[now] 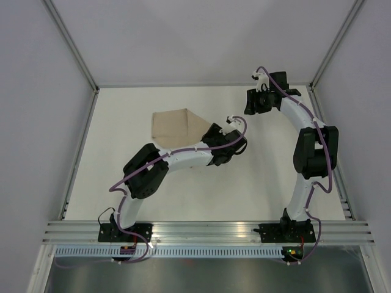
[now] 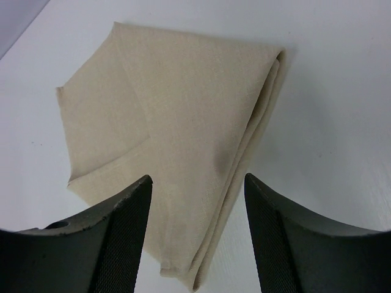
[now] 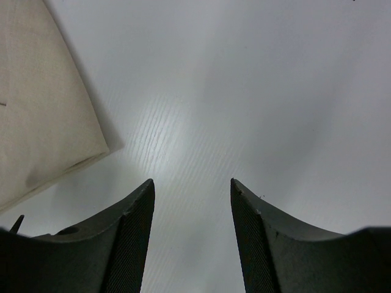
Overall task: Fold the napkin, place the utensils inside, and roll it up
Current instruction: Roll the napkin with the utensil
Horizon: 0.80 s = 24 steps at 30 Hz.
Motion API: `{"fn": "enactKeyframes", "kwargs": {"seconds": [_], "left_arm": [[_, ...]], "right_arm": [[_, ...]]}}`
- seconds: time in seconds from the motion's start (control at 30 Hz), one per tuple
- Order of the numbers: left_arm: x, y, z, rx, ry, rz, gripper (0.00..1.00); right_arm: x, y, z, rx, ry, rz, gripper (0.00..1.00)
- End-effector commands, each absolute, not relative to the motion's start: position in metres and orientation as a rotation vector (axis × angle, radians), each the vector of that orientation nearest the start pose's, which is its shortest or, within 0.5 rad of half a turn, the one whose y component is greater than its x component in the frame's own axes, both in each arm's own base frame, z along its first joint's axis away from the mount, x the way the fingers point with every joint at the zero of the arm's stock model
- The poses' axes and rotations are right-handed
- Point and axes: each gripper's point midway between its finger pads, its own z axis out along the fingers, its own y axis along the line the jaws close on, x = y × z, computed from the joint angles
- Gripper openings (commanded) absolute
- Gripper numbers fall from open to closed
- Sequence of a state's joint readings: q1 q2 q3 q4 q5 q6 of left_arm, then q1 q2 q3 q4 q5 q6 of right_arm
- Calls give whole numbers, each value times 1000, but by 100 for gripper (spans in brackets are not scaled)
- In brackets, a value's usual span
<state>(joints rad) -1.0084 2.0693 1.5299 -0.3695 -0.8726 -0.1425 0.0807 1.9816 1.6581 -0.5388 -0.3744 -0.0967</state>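
Though apparently done folding, cannot spot utensils. See napkin (image 1: 177, 127) flat at 11 o'clock from table (image 1: 201, 195) centre; left gripper (image 2: 197, 180) over it, jaws apart; right gripper (image 3: 192, 183) at 1 o'clock, jaws apart, empty. Next: find utensils.

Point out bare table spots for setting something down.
Bare: the white table between left arm and right arm, and the strip left of the folded tan cloth napkin. Crowded: the napkin's right edge, under the open left gripper; the right gripper hovers beyond.

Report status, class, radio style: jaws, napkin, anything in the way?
Left jaws open, over napkin. Right jaws open over table, holding nothing. Napkin folded, not yet rolled; no utensils in view. Nothing in the way.
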Motion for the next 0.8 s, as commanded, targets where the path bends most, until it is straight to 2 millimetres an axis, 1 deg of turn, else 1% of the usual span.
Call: {"fn": "enactKeyframes", "kwargs": {"seconds": [0.0, 0.13, 0.23, 0.27, 0.47, 0.77], "left_arm": [[359, -327, 103, 613, 2004, 556, 68], [350, -331, 83, 647, 2037, 566, 68], [348, -333, 76, 654, 2041, 582, 68], [348, -332, 70, 661, 2046, 592, 67], [349, -327, 56, 673, 2045, 649, 66], [342, -319, 33, 707, 2078, 675, 62]], "right_arm": [[484, 99, 115, -347, 2420, 482, 59], [483, 91, 113, -332, 2423, 482, 59], [483, 87, 112, -323, 2427, 482, 59], [483, 86, 110, -322, 2430, 479, 59], [483, 78, 105, -298, 2441, 485, 59], [482, 75, 102, -279, 2445, 494, 58]]}}
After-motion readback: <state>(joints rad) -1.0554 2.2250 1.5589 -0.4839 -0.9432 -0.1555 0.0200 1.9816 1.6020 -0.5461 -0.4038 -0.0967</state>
